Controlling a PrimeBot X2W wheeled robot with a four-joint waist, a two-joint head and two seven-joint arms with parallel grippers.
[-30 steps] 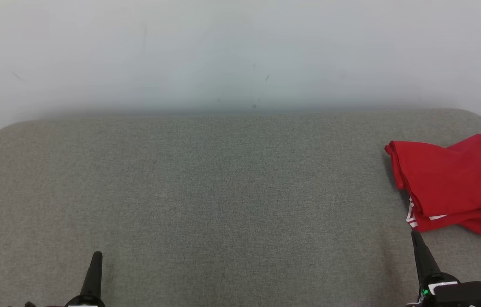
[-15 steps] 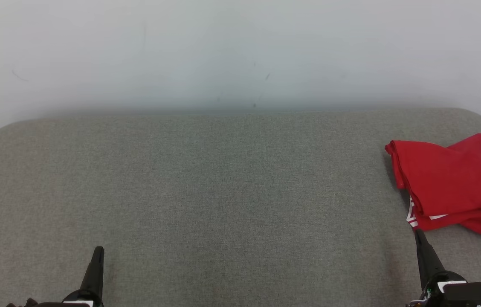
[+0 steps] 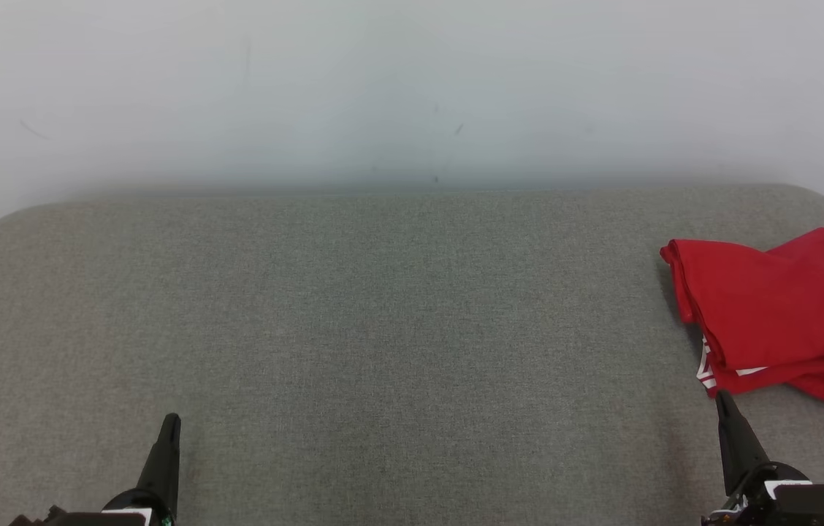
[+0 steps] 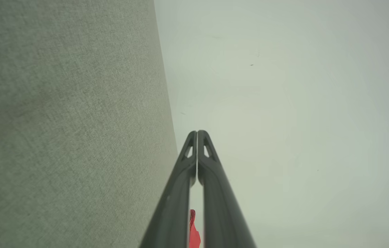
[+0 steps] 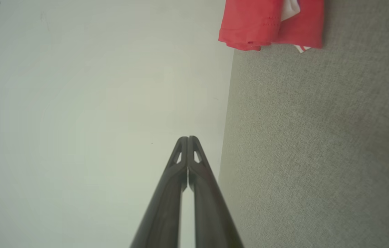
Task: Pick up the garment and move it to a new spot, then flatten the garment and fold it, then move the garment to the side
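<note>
The red garment (image 3: pixel 777 314) lies folded at the right end of the grey cushioned surface (image 3: pixel 383 329), with a bit of white print at its near edge. In the right wrist view the garment (image 5: pixel 270 20) sits at the top edge. A sliver of the garment (image 4: pixel 193 230) shows between the fingers in the left wrist view. My right gripper (image 3: pixel 723 398) is shut and empty, its tip just below the garment's near left corner. At the lower left my left gripper (image 3: pixel 170 422) is shut and empty, far from the cloth. Both wrist views show pressed-together fingertips (image 4: pixel 197 132) (image 5: pixel 187 138).
A pale wall (image 3: pixel 412 88) rises behind the surface's rounded far edge.
The left gripper tip has risen slightly in the head view, and the right gripper tip has shifted a little right. The garment has not moved.
</note>
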